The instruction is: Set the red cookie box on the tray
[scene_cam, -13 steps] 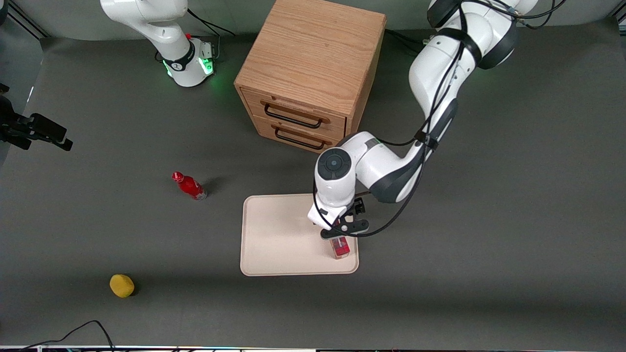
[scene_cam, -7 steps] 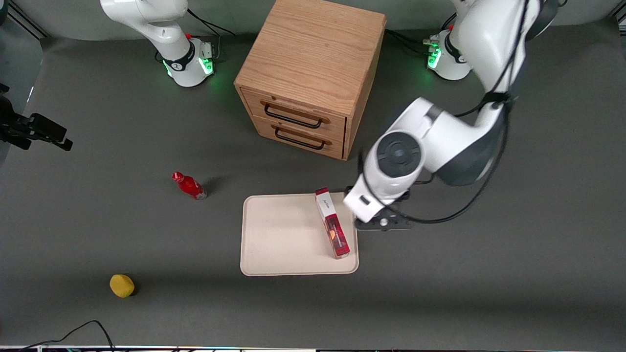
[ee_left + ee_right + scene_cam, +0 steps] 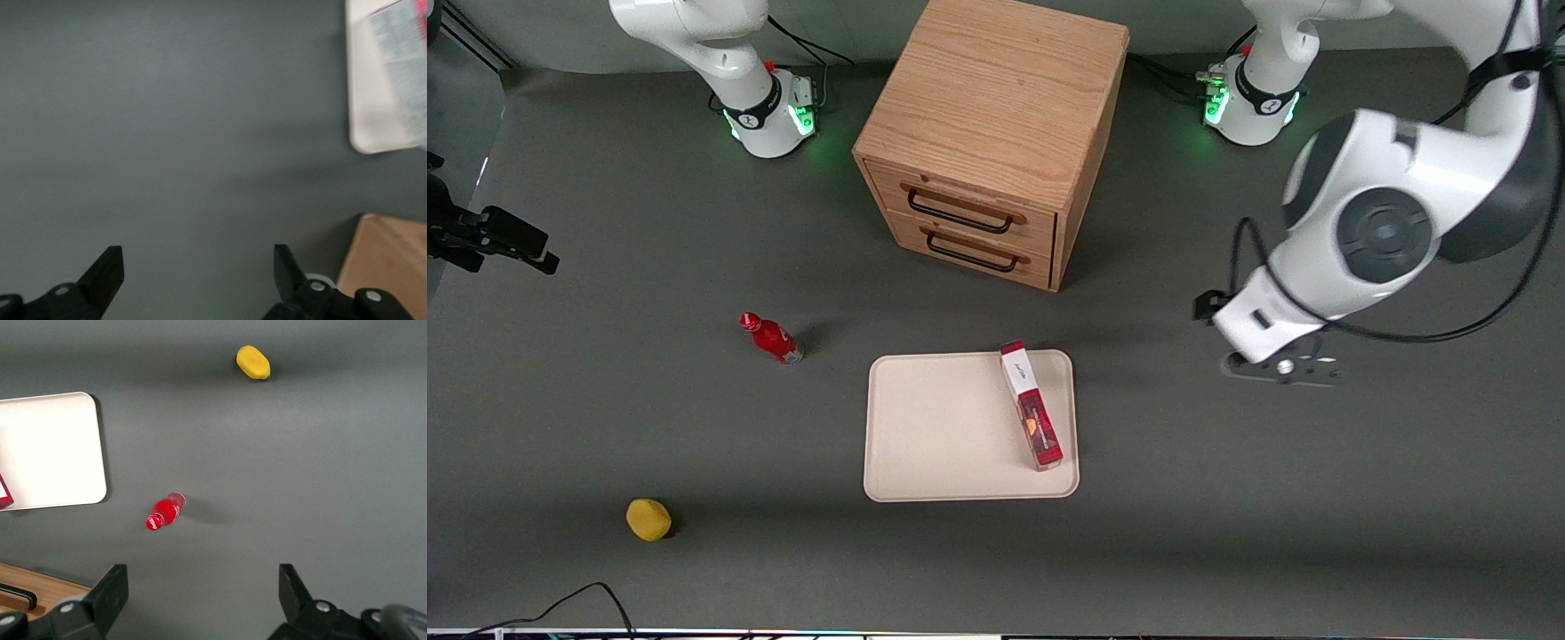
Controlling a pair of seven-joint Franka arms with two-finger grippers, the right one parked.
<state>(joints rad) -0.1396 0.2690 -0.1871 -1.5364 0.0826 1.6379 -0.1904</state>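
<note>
Gripper (image 3: pixel 1279 367), fingers spread and empty, has withdrawn well clear toward the working arm's end; red cookie box (image 3: pixel 1031 418) lies flat on tray (image 3: pixel 934 427), placement judged complete.

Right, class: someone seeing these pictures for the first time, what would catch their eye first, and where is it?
The slim red-and-white cookie box lies on the large cream-white rectangular tray, along the tray's edge toward the working arm's end. The left arm's gripper hangs open over bare grey table, apart from the tray. Farther from the front camera than the tray stands a light oak two-drawer cabinet, both drawers shut.
</note>
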